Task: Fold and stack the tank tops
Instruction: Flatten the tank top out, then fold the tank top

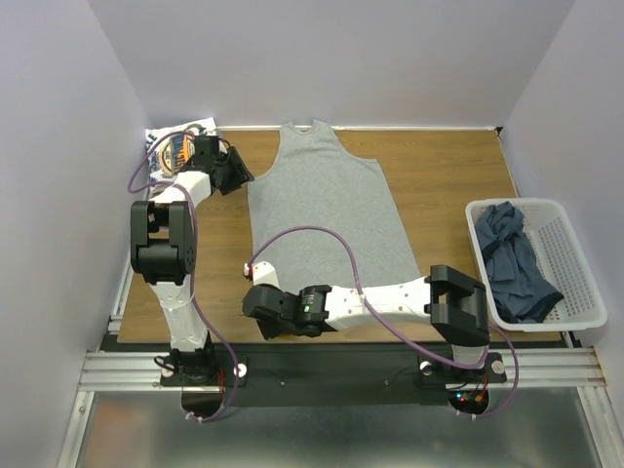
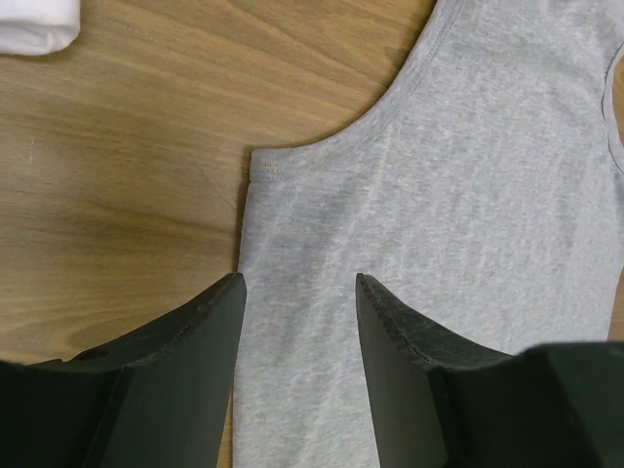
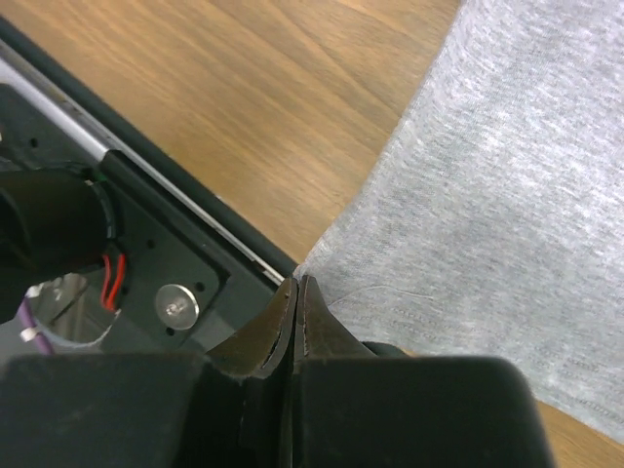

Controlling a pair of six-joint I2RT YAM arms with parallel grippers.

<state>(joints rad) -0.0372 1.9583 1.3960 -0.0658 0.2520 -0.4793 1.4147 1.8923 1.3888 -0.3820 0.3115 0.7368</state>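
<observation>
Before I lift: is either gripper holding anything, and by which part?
The right gripper is shut on the grey top at its near left hem corner. The left gripper is open over its side edge, holding nothing.

A robotics lab cell: plain white walls [image 1: 58, 146] enclose a wooden table [image 1: 439, 185] on aluminium rails [image 1: 322, 366].

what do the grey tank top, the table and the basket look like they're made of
The tank top: soft heathered knit, probably cotton jersey, matte; flecked grey with stitched ribbed hems. The table: wood or wood-look laminate, smooth, slight sheen; streaky brown grain. The basket: white plastic by its look; rigid mesh walls with a solid rim.
</observation>
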